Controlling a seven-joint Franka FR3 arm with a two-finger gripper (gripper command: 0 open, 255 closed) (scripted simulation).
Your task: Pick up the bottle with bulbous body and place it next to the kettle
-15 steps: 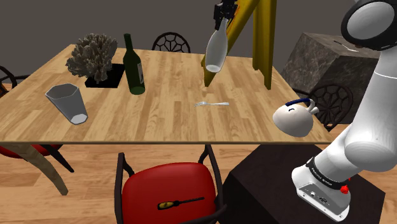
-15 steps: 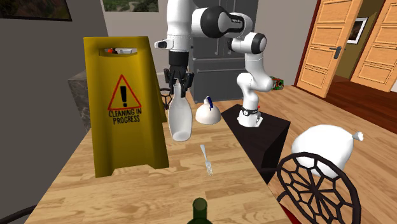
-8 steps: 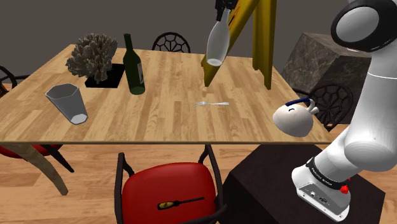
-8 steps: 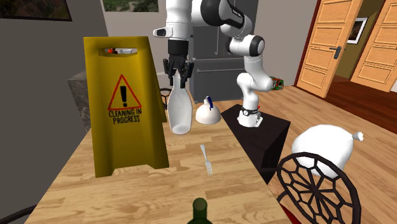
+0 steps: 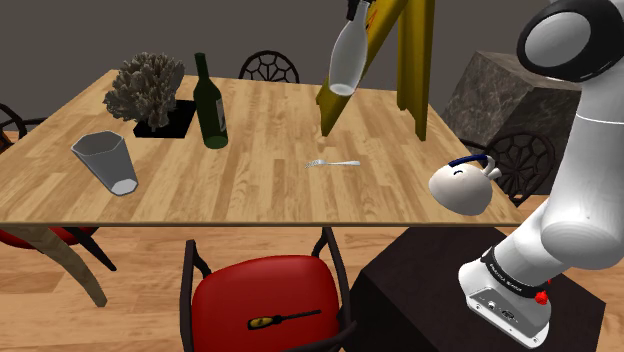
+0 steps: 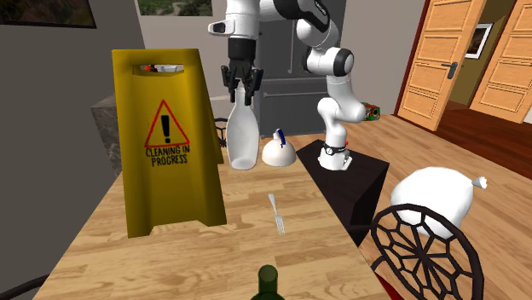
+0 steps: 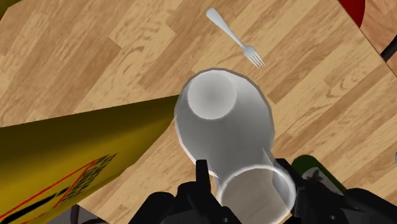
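A pale grey bottle (image 5: pixel 345 62) with a bulbous body hangs by its neck well above the wooden table (image 5: pixel 250 190), tilted a little, in front of the yellow sign. My black gripper (image 6: pixel 241 85) is shut on the bottle's neck, and the bottle (image 6: pixel 240 138) dangles below it. In the wrist view the fingers (image 7: pixel 202 175) clasp the neck and the bottle's base (image 7: pixel 216 102) points down at the table. The kettle (image 5: pixel 461 186), white and round with a blue handle, sits at the table's edge on the shoulder view's right; it stands just beyond the hanging bottle as the kettle (image 6: pixel 278 152) in the second exterior view.
A yellow cleaning sign (image 6: pixel 166 145) stands on the table close beside the bottle. A fork (image 5: pixel 332 163) lies mid-table. A dark green wine bottle (image 5: pixel 209 105), a coral piece (image 5: pixel 145 88) and a tipped grey cup (image 5: pixel 106 160) occupy the shoulder view's left. A red chair (image 5: pixel 265 300) stands in front.
The gripper has risen with the bottle, carrying it higher above the table and a little toward the shoulder view's right. Nothing else has moved.
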